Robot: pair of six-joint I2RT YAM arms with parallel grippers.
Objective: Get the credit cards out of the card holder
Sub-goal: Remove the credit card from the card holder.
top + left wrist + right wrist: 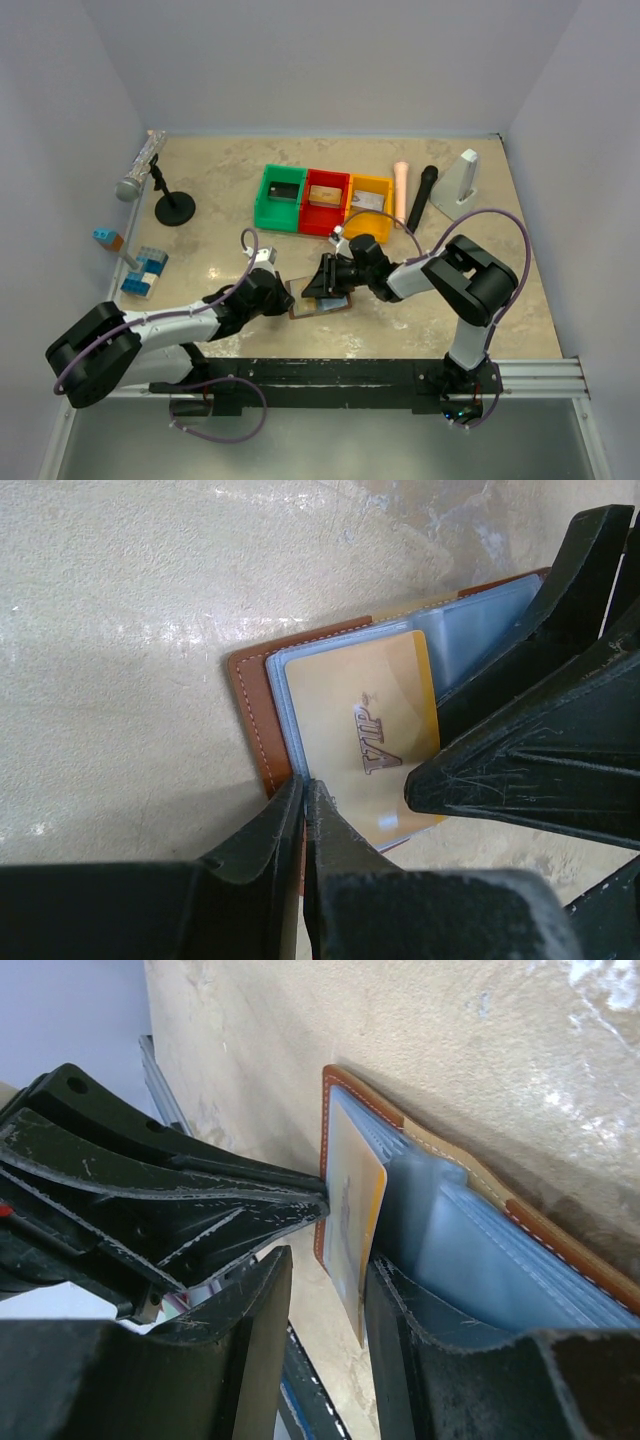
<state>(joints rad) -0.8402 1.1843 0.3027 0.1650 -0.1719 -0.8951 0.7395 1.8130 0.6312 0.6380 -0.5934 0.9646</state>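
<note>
The brown card holder [322, 303] lies open on the table, its grey-blue pockets [480, 630] facing up. A tan-gold credit card [365, 730] marked VIP sticks out of a pocket. My left gripper [303, 785] is shut on the card holder's near edge, pinning leather and lining. My right gripper [328, 1260] is open, its jaws straddling the gold card's [352, 1220] free edge; the card lies close to the right finger [420, 1350] and a clear gap remains on the other side. In the top view the two grippers [290, 292] [322, 280] meet over the holder.
Green [280, 196], red [325, 201] and yellow [368, 197] bins stand in a row behind the holder; the red one holds something tan, the yellow one something grey. A black stand [140, 172], blue bricks [145, 272], a peach cylinder [401, 190], a black microphone [421, 195] and a white wedge [463, 180] lie around.
</note>
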